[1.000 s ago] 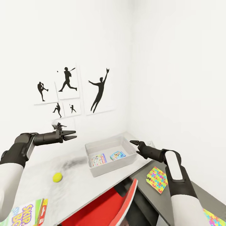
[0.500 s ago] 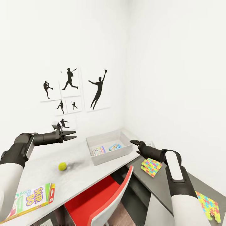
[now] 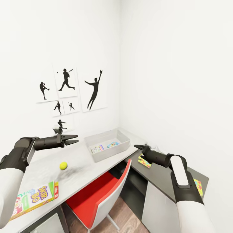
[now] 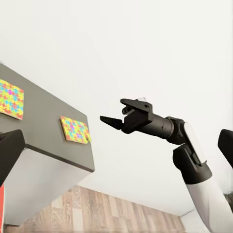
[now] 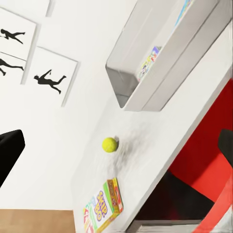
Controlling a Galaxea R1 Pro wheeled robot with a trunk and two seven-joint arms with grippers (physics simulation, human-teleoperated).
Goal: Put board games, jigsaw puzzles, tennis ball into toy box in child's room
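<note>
The left gripper (image 3: 72, 139) is held in the air with its fingers parted; the right gripper (image 3: 138, 147) is also seen spread and empty. The toy box (image 3: 124, 144) sits on the table (image 3: 42, 170); the tennis ball (image 3: 63, 165) lies at its 8 o'clock; a board game (image 3: 35, 197) lies at the ball's 7 o'clock; two jigsaw puzzles (image 4: 75, 129) rest on the grey cabinet (image 4: 48, 141).

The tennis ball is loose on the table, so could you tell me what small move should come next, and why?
Probably keep turning the body to the right, with both arms held still. The view has been swinging that way while the arms kept their pose, and the ball still lies outside the toy box.
</note>
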